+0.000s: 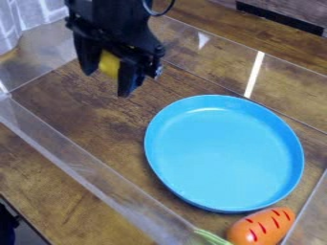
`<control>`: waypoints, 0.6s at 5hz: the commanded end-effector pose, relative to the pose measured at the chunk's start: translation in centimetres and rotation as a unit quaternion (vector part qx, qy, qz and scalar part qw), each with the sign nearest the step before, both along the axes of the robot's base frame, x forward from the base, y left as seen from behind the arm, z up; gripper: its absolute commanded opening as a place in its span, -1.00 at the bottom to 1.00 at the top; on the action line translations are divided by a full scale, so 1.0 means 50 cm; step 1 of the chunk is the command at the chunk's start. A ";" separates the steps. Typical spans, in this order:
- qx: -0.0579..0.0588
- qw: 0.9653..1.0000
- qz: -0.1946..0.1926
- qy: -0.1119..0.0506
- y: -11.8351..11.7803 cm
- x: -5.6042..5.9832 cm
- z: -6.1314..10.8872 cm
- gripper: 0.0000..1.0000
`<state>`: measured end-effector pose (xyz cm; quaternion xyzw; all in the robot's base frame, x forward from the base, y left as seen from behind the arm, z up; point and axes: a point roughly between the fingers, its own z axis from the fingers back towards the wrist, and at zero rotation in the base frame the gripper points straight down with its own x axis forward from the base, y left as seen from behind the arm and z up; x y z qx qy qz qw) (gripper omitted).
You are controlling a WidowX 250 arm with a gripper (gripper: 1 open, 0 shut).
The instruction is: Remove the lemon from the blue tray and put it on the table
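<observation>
Black robot hand (107, 80) clamped on the yellow lemon (107, 63), above the desk (96, 107).

The lemon sits between the hand's fingers, clear of the round blue tray (224, 153), which lies nearer the viewer and to the picture's right. An orange carrot toy (262, 228) with red marks lies just beside the tray, at the bottom edge.

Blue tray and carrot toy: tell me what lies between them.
In the camera view, at most a sliver of bare table seems to lie between the blue tray and the orange carrot toy; I make out no other object there.
</observation>
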<state>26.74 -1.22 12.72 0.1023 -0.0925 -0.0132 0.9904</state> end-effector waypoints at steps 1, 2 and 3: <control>-0.004 1.000 0.001 -0.030 0.002 0.001 0.027 -1.00; -0.005 1.000 -0.003 -0.029 -0.005 0.004 0.015 1.00; -0.009 1.000 -0.001 -0.026 -0.004 0.009 -0.003 1.00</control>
